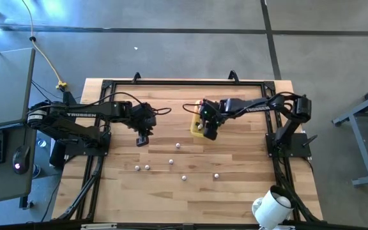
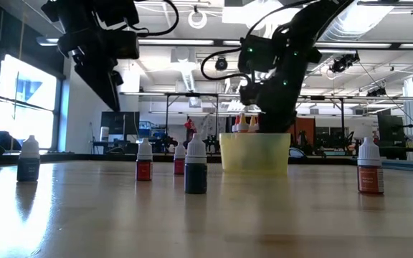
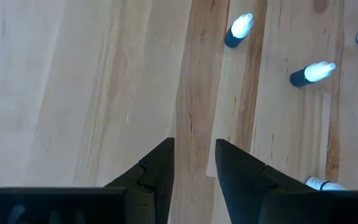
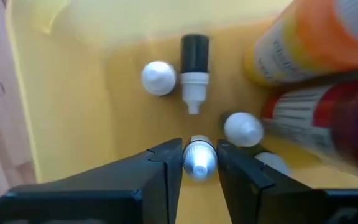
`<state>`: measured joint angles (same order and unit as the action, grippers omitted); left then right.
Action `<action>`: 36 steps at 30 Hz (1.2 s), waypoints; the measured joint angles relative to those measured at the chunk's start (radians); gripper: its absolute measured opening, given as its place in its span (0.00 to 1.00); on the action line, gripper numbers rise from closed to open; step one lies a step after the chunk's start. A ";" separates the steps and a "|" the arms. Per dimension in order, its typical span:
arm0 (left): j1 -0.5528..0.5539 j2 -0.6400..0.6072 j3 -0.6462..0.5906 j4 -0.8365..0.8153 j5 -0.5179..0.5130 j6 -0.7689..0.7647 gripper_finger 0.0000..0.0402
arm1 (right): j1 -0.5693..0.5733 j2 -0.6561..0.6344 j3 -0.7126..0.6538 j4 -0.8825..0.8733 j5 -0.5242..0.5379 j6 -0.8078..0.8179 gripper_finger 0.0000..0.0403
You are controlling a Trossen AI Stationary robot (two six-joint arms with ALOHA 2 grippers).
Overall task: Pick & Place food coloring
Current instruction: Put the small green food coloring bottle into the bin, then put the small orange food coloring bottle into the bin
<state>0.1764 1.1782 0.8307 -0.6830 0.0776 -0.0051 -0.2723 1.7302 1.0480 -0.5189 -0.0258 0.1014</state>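
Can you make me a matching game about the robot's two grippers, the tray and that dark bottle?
Things:
1. left gripper
2. right gripper
3. tray
4. dark bottle

Matches:
A. yellow
B. lying on its side in the tray
C. open and empty over bare table
D. reaching down into the tray

Pairs: 1-C, 2-D, 3-A, 4-B
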 joint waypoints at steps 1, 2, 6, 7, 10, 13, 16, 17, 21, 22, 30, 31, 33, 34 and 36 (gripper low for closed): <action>0.000 0.000 0.000 0.003 0.000 0.000 0.29 | 0.000 0.000 0.003 -0.001 0.002 0.000 0.24; 0.000 0.000 0.000 0.005 0.000 0.000 0.29 | -0.001 0.000 0.005 -0.001 -0.004 0.000 0.25; 0.000 0.000 0.000 0.005 0.000 0.000 0.29 | 0.000 -0.002 0.005 -0.011 -0.062 0.002 0.30; 0.000 0.000 0.000 0.005 0.000 0.000 0.29 | 0.000 -0.003 0.005 -0.016 -0.068 0.002 0.32; 0.000 0.000 0.000 0.005 0.000 0.000 0.29 | 0.000 -0.026 0.006 -0.056 -0.070 -0.004 0.35; 0.000 0.000 0.000 0.008 0.000 0.000 0.29 | 0.010 -0.067 0.053 -0.182 -0.054 -0.030 0.38; 0.000 0.000 0.000 0.010 0.000 0.000 0.29 | 0.041 -0.121 0.138 -0.315 -0.015 -0.031 0.39; 0.000 0.000 0.000 0.012 0.000 0.000 0.29 | 0.056 -0.139 0.167 -0.351 -0.008 -0.031 0.39; 0.000 0.000 0.000 0.011 0.000 -0.001 0.29 | 0.148 -0.191 0.265 -0.437 -0.012 0.000 0.39; 0.000 0.000 0.000 0.011 0.000 -0.001 0.29 | 0.181 -0.199 0.277 -0.449 -0.022 0.009 0.39; 0.000 0.000 0.000 0.023 0.000 -0.001 0.29 | 0.507 -0.130 0.279 -0.429 -0.038 0.040 0.39; 0.000 0.000 0.000 0.033 0.000 -0.001 0.29 | 0.542 -0.109 0.279 -0.415 -0.026 0.044 0.39; 0.000 0.000 0.000 0.042 0.000 -0.001 0.29 | 0.598 -0.065 0.279 -0.389 -0.013 0.086 0.39; 0.000 0.000 0.000 0.045 0.000 -0.001 0.29 | 0.618 -0.043 0.279 -0.381 -0.026 0.119 0.39; 0.000 0.000 0.000 0.046 0.000 -0.001 0.29 | 0.640 -0.003 0.279 -0.378 -0.056 0.176 0.39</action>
<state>0.1761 1.1786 0.8307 -0.6369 0.0780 -0.0059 0.3681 1.7271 1.3266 -0.8972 -0.0823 0.2776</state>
